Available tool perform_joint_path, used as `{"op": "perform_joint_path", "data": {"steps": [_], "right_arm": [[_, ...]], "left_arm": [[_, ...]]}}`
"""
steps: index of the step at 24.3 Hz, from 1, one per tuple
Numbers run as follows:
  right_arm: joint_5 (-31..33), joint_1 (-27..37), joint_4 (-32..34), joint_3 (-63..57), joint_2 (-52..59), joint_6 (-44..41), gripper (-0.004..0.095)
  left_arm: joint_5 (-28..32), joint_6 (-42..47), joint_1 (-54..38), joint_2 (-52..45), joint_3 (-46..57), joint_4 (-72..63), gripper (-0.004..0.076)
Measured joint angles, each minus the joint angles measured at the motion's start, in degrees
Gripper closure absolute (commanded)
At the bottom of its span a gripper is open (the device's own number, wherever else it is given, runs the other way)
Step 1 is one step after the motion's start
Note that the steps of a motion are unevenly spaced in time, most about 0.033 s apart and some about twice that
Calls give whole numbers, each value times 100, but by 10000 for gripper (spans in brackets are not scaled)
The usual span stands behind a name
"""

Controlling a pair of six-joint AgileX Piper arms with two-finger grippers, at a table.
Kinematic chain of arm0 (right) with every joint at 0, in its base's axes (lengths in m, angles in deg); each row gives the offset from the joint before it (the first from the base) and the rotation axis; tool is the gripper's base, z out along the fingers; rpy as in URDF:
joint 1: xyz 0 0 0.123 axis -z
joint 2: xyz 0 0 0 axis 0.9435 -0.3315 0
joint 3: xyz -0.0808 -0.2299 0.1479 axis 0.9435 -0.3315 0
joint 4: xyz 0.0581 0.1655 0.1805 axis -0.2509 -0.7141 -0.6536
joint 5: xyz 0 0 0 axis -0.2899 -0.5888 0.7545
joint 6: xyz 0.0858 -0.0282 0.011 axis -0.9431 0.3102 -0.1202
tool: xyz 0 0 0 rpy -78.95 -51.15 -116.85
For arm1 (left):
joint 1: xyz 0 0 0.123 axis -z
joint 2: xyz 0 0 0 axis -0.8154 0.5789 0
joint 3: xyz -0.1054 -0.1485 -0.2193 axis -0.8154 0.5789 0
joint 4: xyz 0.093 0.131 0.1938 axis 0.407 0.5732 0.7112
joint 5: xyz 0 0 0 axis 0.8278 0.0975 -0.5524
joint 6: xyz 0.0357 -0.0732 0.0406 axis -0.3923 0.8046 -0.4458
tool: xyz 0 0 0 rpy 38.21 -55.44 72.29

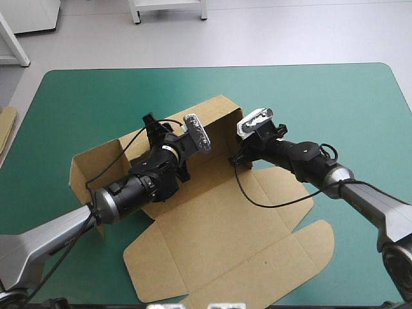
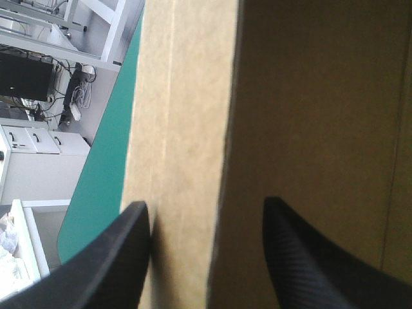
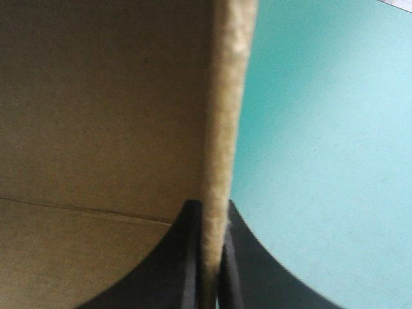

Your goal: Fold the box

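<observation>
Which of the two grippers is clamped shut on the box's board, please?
The right gripper: its black fingers pinch the edge of a raised wall of the brown box. The left gripper's fingers stand wide apart, with board showing between them.

From above, the left arm [image 1: 129,190] hid much of the back wall of the box [image 1: 219,225], whose nearest flap ran out of view. Left of the box, more board [image 1: 5,125] showed only as a cut-off strip.

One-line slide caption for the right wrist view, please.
Right gripper shut on a raised wall of the brown box, box interior on one side, teal-green cover on the other.
</observation>
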Motion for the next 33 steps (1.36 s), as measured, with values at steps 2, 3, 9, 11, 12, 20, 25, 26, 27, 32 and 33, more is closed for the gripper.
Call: {"op": "perform_joint_path", "data": {"steps": [2, 3, 9, 11, 12, 20, 25, 26, 27, 32, 33], "right_arm": [[-6, -6, 7, 0, 0, -37, 908], [-12, -6, 13, 0, 0, -44, 908], [-55, -10, 63, 0, -21, -130, 908], [-74, -17, 81, 0, -34, -185, 908], [-74, -17, 88, 0, -34, -193, 908], [-109, -25, 106, 0, -34, -295, 908], [-67, -25, 297, 6, -34, -674, 908], [-39, -25, 386, 11, -34, -811, 908], [-15, -25, 519, 18, -34, -1003, 908], [101, -25, 1735, 73, -9, -2481, 908], [157, -25, 2131, 93, 17, -2918, 908]], "left_arm": [[-82, -4, 77, 0, 0, 10, 335], [-125, -4, 133, 0, 0, 23, 335], [-509, 15, 606, 0, -138, 79, 335], [-509, 15, 775, 0, -271, 58, 335], [-509, 15, 819, 0, -326, 18, 335], [-1069, 15, 955, -113, -878, -870, 673], [-1473, -182, 964, -478, -1493, -1558, 730], [-1539, -201, 964, -525, -1588, -1587, 730], [-1623, -205, 940, -547, -1662, -1609, 730], [-2110, -517, 390, -597, -1942, -2245, 730], [-2163, -622, 205, -603, -1988, -2570, 730]]}}
